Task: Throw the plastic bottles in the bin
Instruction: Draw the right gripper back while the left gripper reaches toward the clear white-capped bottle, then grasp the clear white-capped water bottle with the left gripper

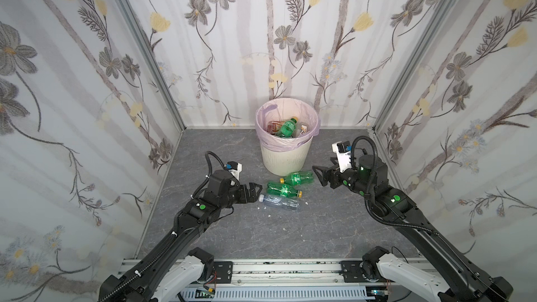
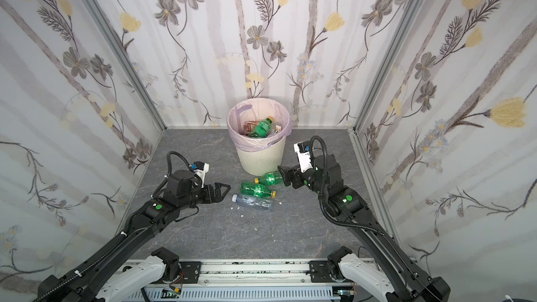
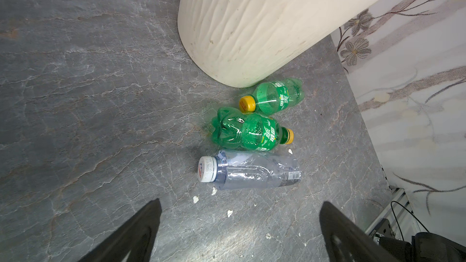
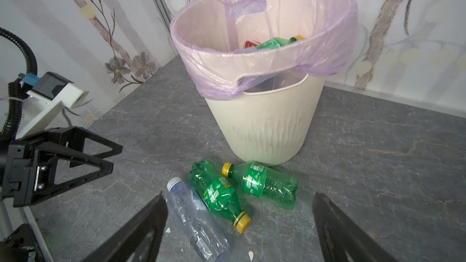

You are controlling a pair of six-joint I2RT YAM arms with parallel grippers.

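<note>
The bin (image 1: 286, 158) stands near the back wall, with bare worktop (image 1: 319, 228) on both sides and wide in front. Three bottles lie before it: a far green bottle (image 1: 297, 178) just beside its base, a near green bottle (image 1: 283, 189), and a clear bottle (image 1: 280, 202) with a white cap. Both green ones have yellow caps and white label writing too small to read; the clear one shows a barcode. A fourth bottle (image 1: 286, 127) lies inside the bin. The left gripper (image 1: 258, 191) and right gripper (image 1: 317, 175) flank the three — jaws apart, empty.

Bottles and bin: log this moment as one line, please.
left gripper open, empty, by clear bottle | right gripper open, empty | two green bottles beside bin | another green bottle inside
</note>
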